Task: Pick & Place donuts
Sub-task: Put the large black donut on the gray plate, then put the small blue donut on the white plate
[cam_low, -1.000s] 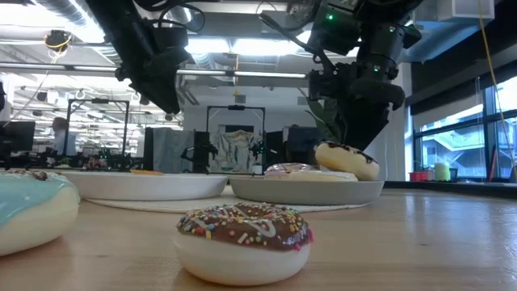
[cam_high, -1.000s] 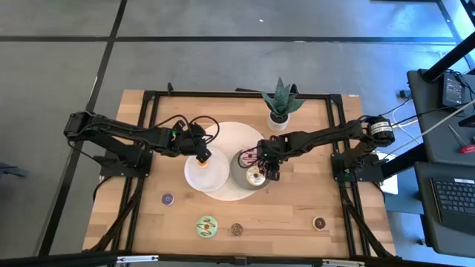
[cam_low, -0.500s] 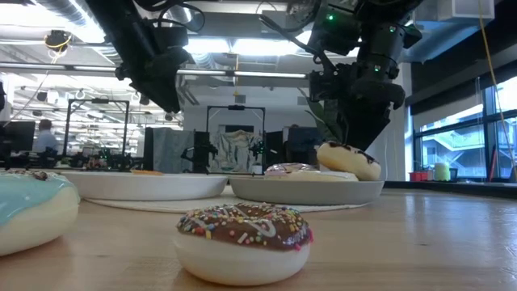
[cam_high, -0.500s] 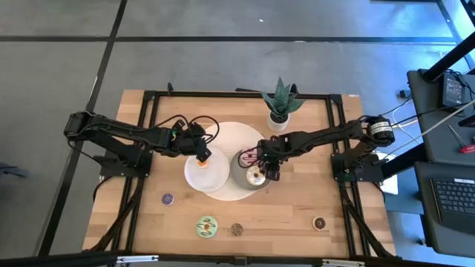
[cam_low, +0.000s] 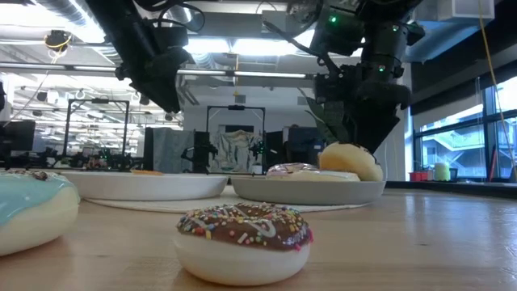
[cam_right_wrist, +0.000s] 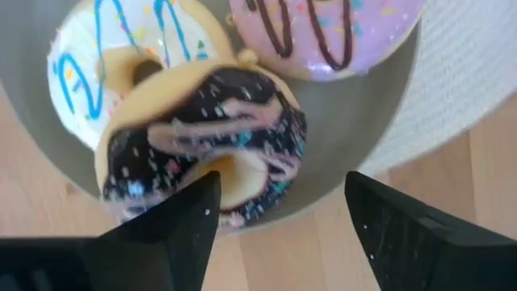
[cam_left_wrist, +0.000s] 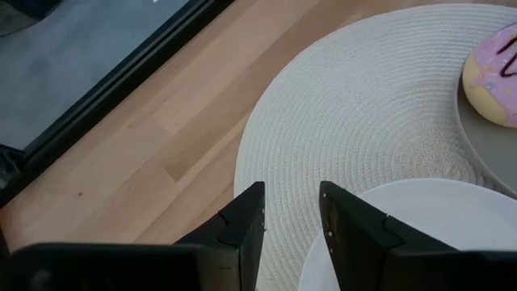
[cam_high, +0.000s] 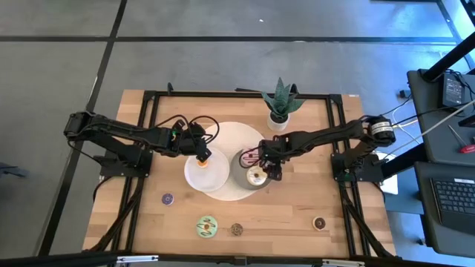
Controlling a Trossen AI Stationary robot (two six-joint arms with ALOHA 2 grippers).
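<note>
Chocolate-iced sprinkled toy donut [cam_right_wrist: 202,141] now dropped onto grey round plate [cam_right_wrist: 367,129], just beyond right fingers [cam_right_wrist: 279,218] spread wide and empty, left fingers [cam_left_wrist: 291,218] narrowly parted, empty.

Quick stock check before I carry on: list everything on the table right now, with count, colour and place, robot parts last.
Grey plate: one, table centre, on the mat.
White plate: one, left of the grey plate.
Woven mat: one, cream, under both plates.
Donuts on grey plate: three; chocolate-iced, white with blue stripes, pink.
Orange donut: one, at the white plate's far edge.
Loose donuts, near edge: purple, green, chocolate sprinkled, dark one at right.
Potted plant: one, green, far edge.
Left gripper: by the orange donut.
Right gripper: open, over the grey plate.
</note>
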